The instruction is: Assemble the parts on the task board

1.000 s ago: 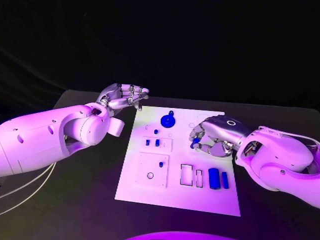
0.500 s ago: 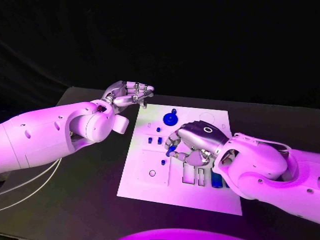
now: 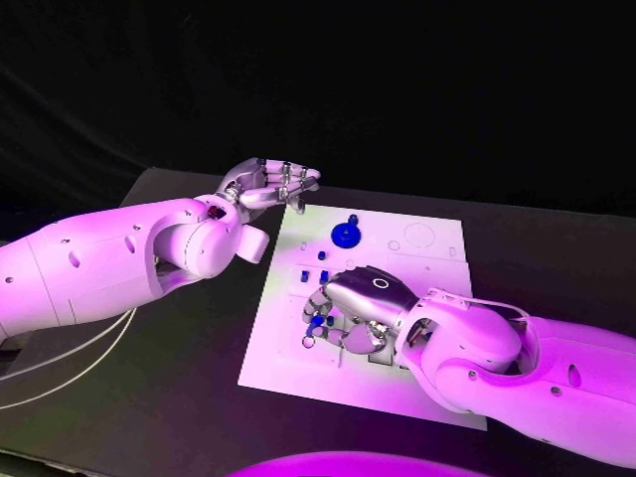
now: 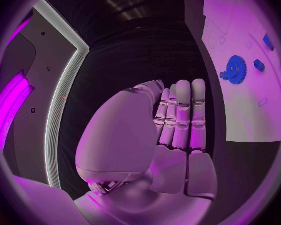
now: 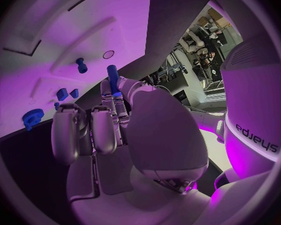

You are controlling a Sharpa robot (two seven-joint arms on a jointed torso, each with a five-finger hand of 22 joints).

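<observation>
- The right hand (image 3: 350, 310) hovers low over the near-left part of the task board (image 3: 430, 260), pinching a small blue peg (image 5: 113, 78) at its fingertips; the other fingers are curled behind it.
- Just ahead of those fingertips, in the right wrist view, lie a small round hole (image 5: 108, 54) in a raised panel and a blue stud (image 5: 82, 65) standing beside it.
- By the look of it, the peg is bound for that hole: keep it upright, centre it before pressing, and steer clear of the stud.
- The left hand (image 3: 272, 185) waits past the board's far-left corner, above the tabletop (image 3: 189, 328), fingers straight and together, holding nothing.
- The blue gear (image 3: 346, 234) sits on the board between the two hands.
</observation>
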